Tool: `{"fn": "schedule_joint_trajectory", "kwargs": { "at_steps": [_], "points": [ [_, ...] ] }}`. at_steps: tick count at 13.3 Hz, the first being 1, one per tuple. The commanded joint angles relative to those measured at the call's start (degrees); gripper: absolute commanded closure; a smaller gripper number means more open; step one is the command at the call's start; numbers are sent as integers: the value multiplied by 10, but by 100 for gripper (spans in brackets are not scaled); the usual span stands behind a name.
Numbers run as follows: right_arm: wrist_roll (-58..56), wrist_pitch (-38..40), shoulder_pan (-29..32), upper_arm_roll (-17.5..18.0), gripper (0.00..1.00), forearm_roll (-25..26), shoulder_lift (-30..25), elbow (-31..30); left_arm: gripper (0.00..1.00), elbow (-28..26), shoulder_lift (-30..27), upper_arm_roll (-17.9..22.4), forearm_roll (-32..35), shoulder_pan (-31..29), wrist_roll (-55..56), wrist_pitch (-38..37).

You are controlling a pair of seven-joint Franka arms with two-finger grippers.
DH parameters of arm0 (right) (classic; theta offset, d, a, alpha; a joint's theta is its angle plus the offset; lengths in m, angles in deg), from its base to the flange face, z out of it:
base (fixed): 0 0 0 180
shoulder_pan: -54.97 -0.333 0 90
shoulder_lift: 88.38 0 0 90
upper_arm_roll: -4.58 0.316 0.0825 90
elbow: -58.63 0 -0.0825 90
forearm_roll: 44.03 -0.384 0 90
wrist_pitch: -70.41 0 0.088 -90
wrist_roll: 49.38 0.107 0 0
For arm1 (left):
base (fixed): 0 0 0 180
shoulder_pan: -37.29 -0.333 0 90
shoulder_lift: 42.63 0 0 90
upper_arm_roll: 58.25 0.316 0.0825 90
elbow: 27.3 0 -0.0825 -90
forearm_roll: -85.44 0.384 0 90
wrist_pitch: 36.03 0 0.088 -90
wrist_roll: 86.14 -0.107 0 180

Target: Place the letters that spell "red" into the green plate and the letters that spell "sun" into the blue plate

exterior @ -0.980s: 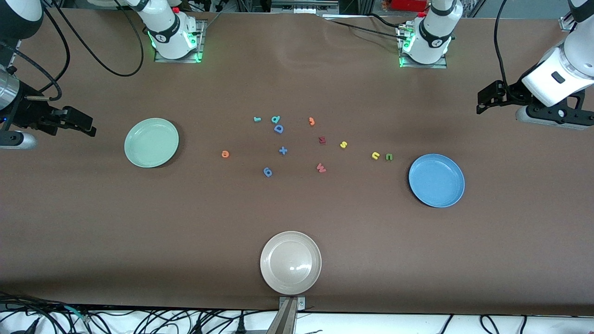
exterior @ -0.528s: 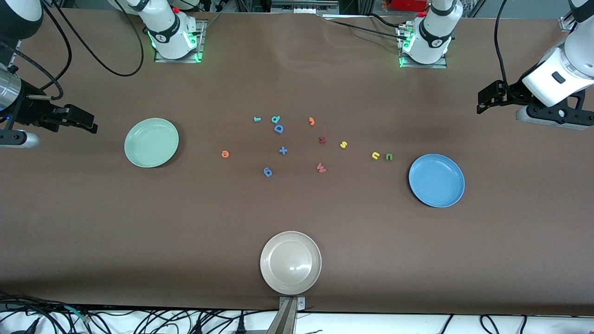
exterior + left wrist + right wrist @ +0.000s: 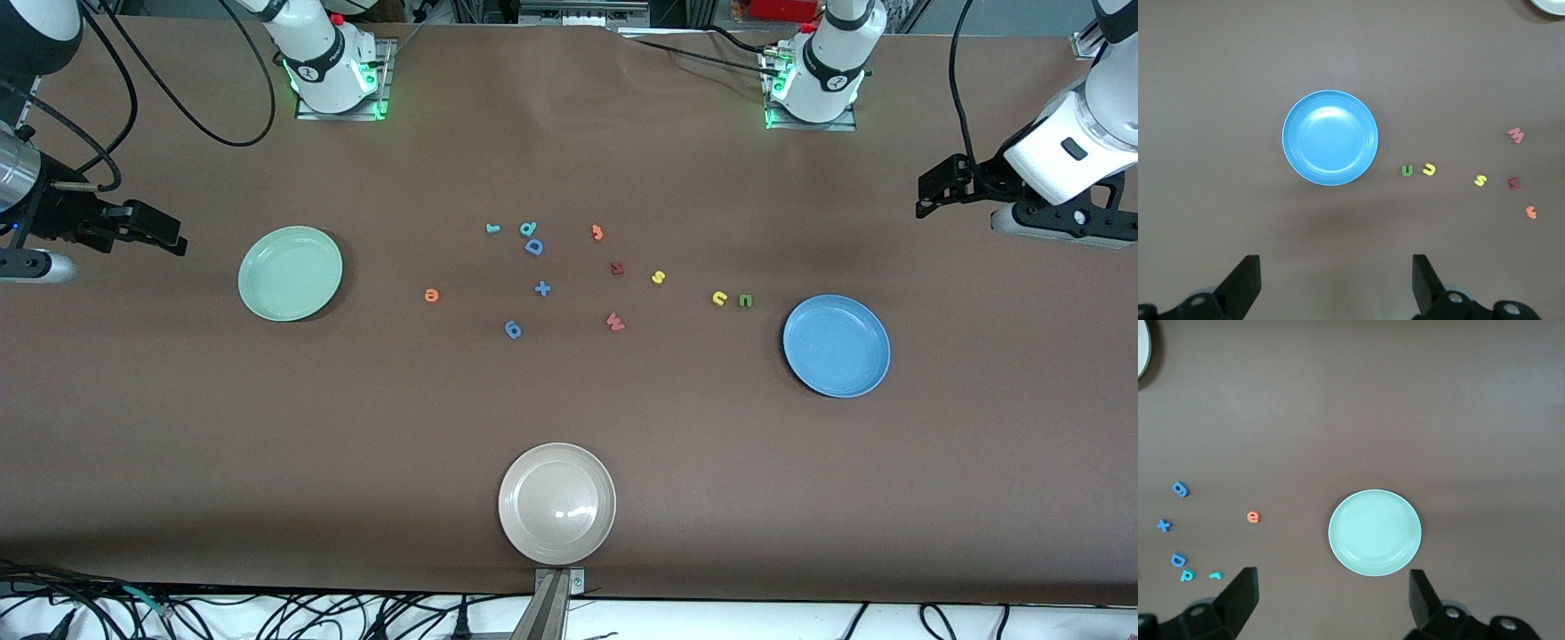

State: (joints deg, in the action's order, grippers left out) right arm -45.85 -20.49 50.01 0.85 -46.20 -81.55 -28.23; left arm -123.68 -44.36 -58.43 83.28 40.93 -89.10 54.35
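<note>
The green plate (image 3: 290, 273) lies toward the right arm's end, the blue plate (image 3: 836, 346) toward the left arm's end. Between them lie the teal r (image 3: 492, 228), teal d (image 3: 528, 229) and orange e (image 3: 431, 295), then the yellow s (image 3: 658, 277), yellow u (image 3: 719, 299) and green n (image 3: 745, 301). My right gripper (image 3: 164, 236) hangs open and empty high over the table's end beside the green plate (image 3: 1375, 532). My left gripper (image 3: 932, 188) hangs open and empty high beside the blue plate (image 3: 1330, 137).
A beige plate (image 3: 556, 503) sits near the front edge. Other letters are scattered mid-table: blue D (image 3: 533, 247), blue plus (image 3: 542, 288), a blue piece (image 3: 513, 330), orange hooked piece (image 3: 597, 233), dark red letter (image 3: 617, 268), pink W (image 3: 614, 322).
Both arms have drifted only slightly at their ends of the table. The plates and letters lie where they were.
</note>
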Motion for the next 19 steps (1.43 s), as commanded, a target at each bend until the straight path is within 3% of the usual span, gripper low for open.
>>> {"fn": "schedule_joint_trajectory", "kwargs": {
  "at_steps": [1,19],
  "points": [
    [9,8,0,2,0,11,-6,4,0,4,-6,-3,18,-1,4,-10],
    [10,5,0,9,1,25,-3,4,0,3,-6,-2,18,-4,3,-12]
  ]
}}
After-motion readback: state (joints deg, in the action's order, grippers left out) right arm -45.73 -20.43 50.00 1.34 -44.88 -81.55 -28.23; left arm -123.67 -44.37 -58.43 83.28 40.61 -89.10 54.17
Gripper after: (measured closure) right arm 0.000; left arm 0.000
